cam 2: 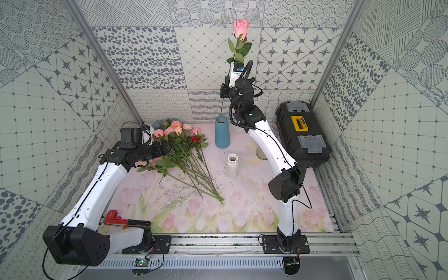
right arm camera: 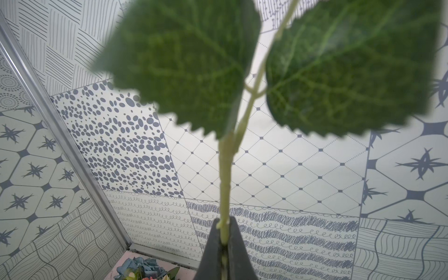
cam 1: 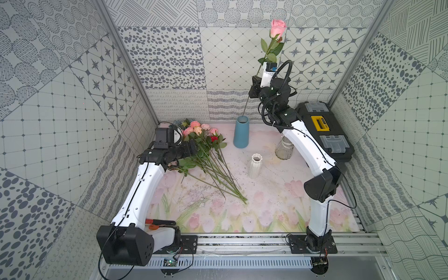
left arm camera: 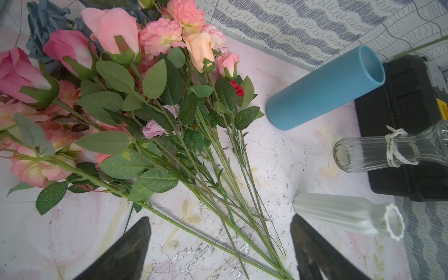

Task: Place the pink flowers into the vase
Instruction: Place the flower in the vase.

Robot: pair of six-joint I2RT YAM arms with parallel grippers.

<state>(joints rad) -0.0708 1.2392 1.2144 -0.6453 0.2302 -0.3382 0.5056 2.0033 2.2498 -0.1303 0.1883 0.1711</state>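
Observation:
A heap of pink flowers (cam 1: 197, 132) (cam 2: 175, 132) (left arm camera: 155, 38) lies at the back left of the mat, stems fanned toward the middle. My left gripper (left arm camera: 220, 218) hovers open over those stems with nothing between its fingers; in a top view its body (cam 1: 191, 150) hangs just above the leaves. Raised high at the back, my right gripper (cam 1: 254, 84) (cam 2: 224, 88) (right arm camera: 224, 232) is shut on the green stem of one pink rose (cam 1: 278, 26) (cam 2: 241, 25). The rose stands upright and its thin lower end reaches down to the mouth of the blue vase (cam 1: 241, 132) (cam 2: 222, 132) (left arm camera: 324, 89).
A white ribbed vase (cam 1: 254, 167) stands mid-mat, and a glass vase (cam 1: 284, 149) sits behind the right arm. A black toolbox (cam 1: 322, 131) lines the right wall. A red wrench (cam 2: 116, 217) lies front left. Blue hydrangea (left arm camera: 46, 21) and a red carnation (left arm camera: 237, 88) mix with the heap.

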